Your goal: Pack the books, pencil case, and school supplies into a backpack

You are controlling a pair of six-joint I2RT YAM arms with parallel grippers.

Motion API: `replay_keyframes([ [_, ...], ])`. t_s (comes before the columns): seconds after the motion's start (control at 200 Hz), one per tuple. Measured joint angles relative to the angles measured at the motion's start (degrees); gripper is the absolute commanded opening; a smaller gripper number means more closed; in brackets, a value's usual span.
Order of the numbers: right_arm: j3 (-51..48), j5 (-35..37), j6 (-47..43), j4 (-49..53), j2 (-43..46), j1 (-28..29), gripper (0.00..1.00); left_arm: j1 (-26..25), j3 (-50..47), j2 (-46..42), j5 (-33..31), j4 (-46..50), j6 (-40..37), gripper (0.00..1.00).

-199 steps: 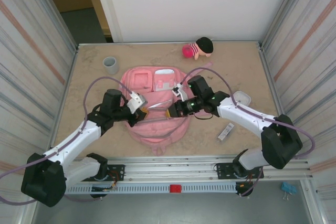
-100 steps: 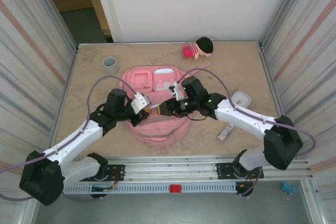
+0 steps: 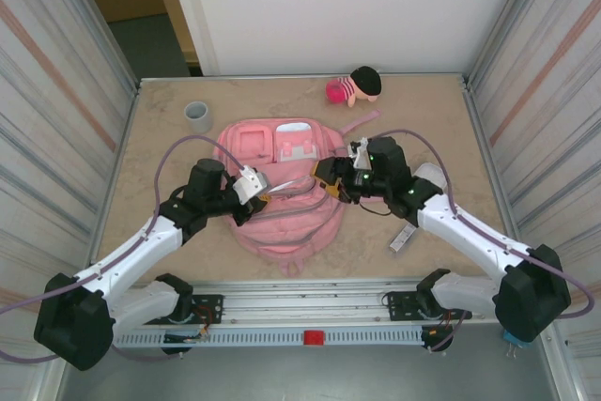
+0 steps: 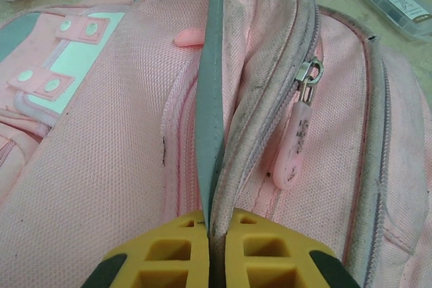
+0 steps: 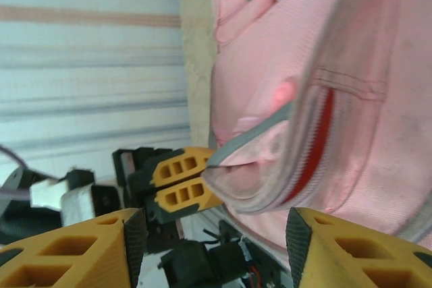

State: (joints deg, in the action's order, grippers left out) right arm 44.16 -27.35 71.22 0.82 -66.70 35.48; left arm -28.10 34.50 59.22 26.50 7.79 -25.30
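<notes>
Pinching grey-edged rim of big pink fabric backpack (image 3: 286, 232): left gripper (image 3: 261, 196), yellow fingers (image 4: 169, 254) pressed together on rim fold. Backpack lies flat in middle of sandy surface (image 3: 169, 157). Right gripper (image 3: 329, 177) hangs over right side of backpack, fingers apart, nothing between them. Narrow grey-white strip (image 3: 404, 236) lies on surface, right of backpack, near side. White rounded-square box (image 3: 434, 174) sits further right, partly behind right arm. Grey round cup (image 3: 197, 115) stands far left. Pink plush doll with black hair (image 3: 355, 87) lies at far edge.
</notes>
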Motion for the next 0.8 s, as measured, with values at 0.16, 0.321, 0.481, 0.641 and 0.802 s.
replay_keyframes([
  [0.16, -1.70, 3.19, 6.32, -2.21, -1.86, 1.29, 0.59, 0.00, 0.00, -0.22, 0.04, -0.02, -0.20, 0.09],
  [0.321, -1.81, 3.80, 10.05, -7.19, -5.05, 2.08, 0.58, 0.02, 0.00, -0.33, 0.42, -0.17, -0.44, 0.09],
  [0.481, -1.79, 3.37, 12.26, -10.80, -8.39, 2.89, 0.54, 0.04, 0.00, -0.33, 0.44, 0.04, -1.01, 0.09],
  [0.641, -1.66, 3.34, 13.53, -12.81, -9.84, 2.93, 0.33, 0.28, 0.00, -0.48, 0.68, 0.31, -1.95, 0.09],
  [0.802, -1.55, 3.26, 14.21, -12.83, -10.78, 2.93, 0.11, 0.26, 0.00, -0.72, 0.39, 0.44, -2.16, 0.22],
])
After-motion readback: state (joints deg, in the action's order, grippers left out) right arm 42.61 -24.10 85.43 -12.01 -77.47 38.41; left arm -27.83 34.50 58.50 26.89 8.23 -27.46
